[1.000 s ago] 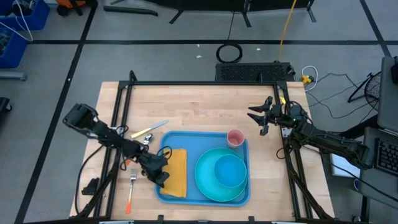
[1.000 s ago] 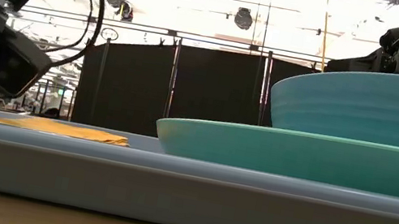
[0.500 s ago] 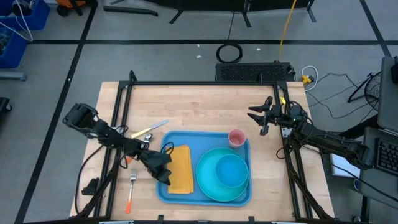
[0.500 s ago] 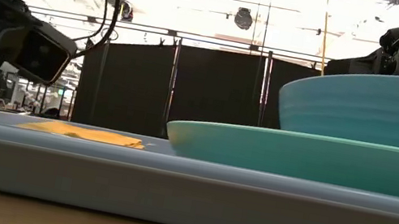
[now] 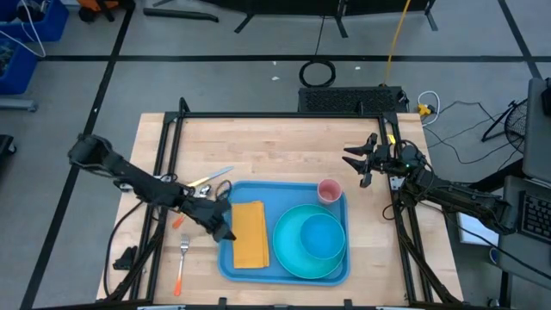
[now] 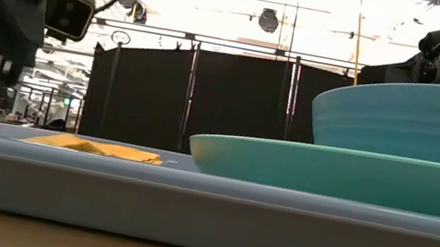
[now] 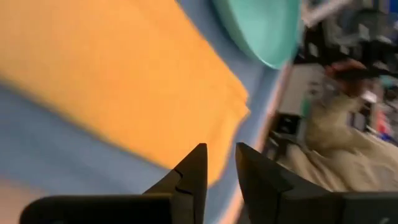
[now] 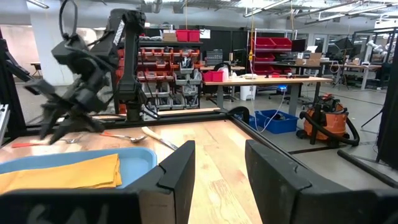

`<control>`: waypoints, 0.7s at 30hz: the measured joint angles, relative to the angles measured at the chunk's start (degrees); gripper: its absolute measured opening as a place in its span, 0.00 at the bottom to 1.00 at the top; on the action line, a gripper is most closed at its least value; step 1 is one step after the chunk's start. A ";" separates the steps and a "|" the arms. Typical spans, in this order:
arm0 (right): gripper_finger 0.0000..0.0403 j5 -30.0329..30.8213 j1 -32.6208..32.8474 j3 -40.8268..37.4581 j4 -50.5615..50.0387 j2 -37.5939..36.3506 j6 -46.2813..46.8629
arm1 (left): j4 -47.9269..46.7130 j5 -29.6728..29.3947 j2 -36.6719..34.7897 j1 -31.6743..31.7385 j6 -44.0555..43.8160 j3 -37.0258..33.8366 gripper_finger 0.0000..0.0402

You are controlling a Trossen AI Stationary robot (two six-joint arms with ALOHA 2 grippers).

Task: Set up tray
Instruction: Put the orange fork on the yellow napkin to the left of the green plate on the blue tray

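Fingers of left gripper [image 5: 222, 226] slightly apart, empty, at tray [image 5: 340, 269] left rim.

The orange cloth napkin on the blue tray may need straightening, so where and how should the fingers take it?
Probably the orange cloth napkin is best pinched at its long edge nearest the left gripper, coming down from above on that side. It lies flat on the flat blue plastic tray, and the round teal plate crowds its other edge.

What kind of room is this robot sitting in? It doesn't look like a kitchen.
Probably a workshop or robotics lab: shelves of red bins, a workbench with a shop vacuum beside it, and cables on a taped concrete floor.
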 joint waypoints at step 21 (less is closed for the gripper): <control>0.32 0.01 0.00 -0.01 0.01 -0.01 -1.01 | -65.54 -4.08 -7.54 -8.50 -32.45 21.22 0.01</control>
